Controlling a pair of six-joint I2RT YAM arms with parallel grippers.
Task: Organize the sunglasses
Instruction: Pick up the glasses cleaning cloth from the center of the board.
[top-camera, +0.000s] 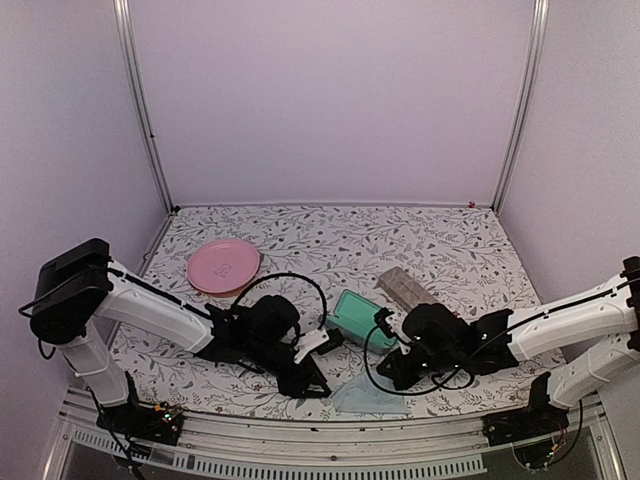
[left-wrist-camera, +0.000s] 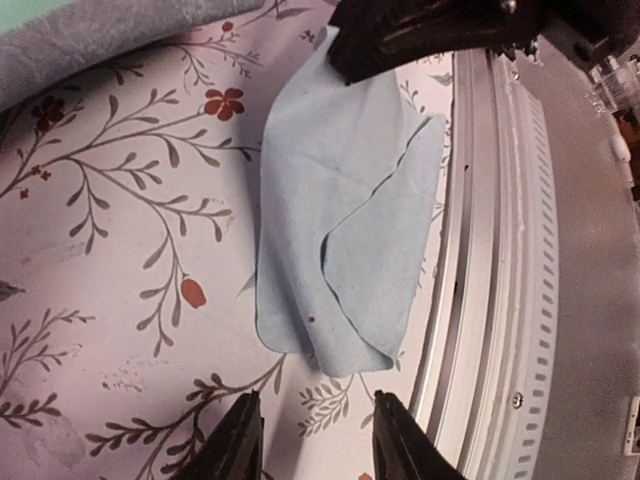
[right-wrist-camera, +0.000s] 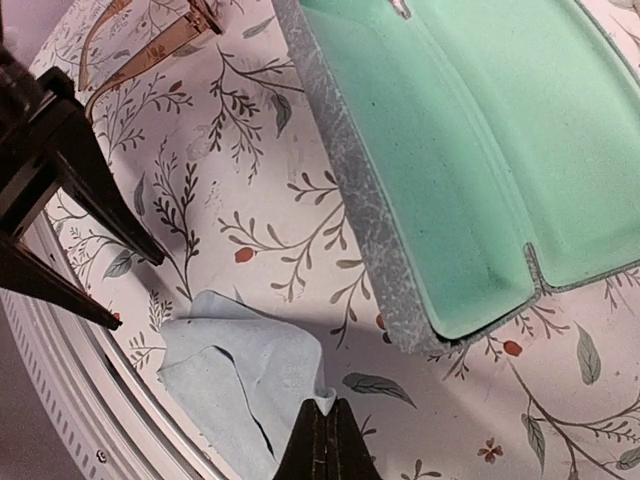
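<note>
- Now, nearest of all, the right fingers (right-wrist-camera: 325, 445) are clenched on a corner of the pale blue cloth (right-wrist-camera: 240, 385). The cloth lies at the near edge of the surface (top-camera: 330, 240).
- To do this step well, I think the cloth should go up slowly. That way the thin corner will not slip out, and the cloth will not catch on the rail.
- Just left of the cloth, the left fingers (top-camera: 305, 378) are released and low, with nothing between them.
- A bit farther, the sunglasses (right-wrist-camera: 200, 22) lie on the surface, left of the open case (right-wrist-camera: 480, 150). They have a thin pinkish-brown frame.
- The open case is green inside, and the part I can see has nothing in it.
- Far right of it lies a shut case (top-camera: 405, 288). Far left sits a pink plate (top-camera: 224, 266).
- Counting: one cloth, one pair of sunglasses that I can see, two cases and one plate. I cannot find a second pair.
</note>
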